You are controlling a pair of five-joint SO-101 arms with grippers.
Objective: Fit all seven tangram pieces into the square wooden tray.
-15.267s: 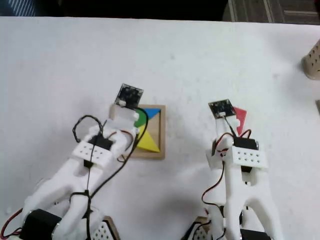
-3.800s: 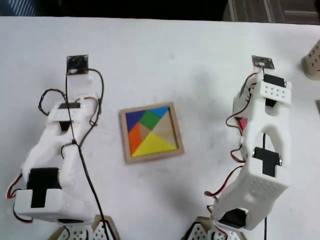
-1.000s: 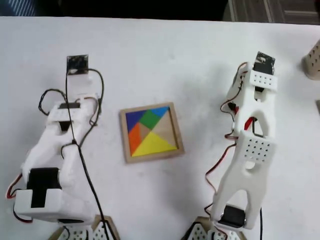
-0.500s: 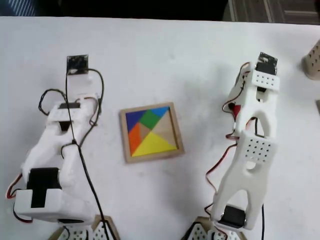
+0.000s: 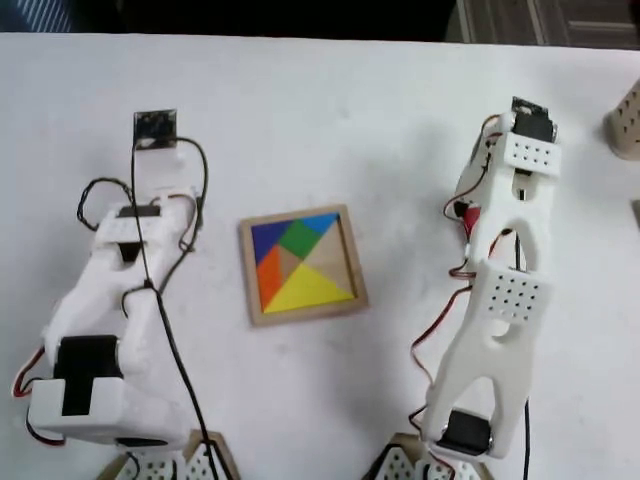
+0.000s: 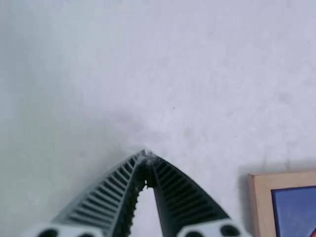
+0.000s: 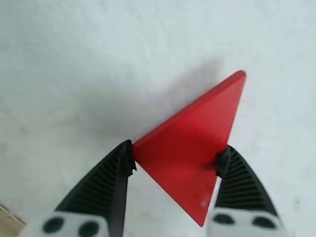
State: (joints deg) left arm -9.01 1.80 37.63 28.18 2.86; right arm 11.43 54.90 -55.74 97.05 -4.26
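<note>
The square wooden tray [image 5: 352, 262] lies mid-table holding blue [image 5: 268, 240], green [image 5: 300, 238], orange [image 5: 269, 273] and yellow [image 5: 309, 287] pieces around a wood-coloured patch. A red triangle [image 7: 190, 143] sits between the black fingers of my right gripper [image 7: 175, 157], which is shut on its two edges. In the high view a sliver of the red triangle [image 5: 470, 213] peeks out beside the right arm [image 5: 510, 200], right of the tray. My left gripper [image 6: 146, 157] is shut on nothing, above bare table beside a tray corner [image 6: 259, 197]. The left arm [image 5: 130, 235] is folded back, left of the tray.
A perforated wooden object [image 5: 625, 122] stands at the right edge. The table's far edge [image 5: 300, 36] meets a dark background. Wooden arm bases [image 5: 215, 458] sit at the near edge. White table [image 5: 340, 130] stretches beyond the tray.
The right arm has shifted slightly, and the red triangle shows in nearly the same place beside it as a second ago. The left arm and the tray have stayed put.
</note>
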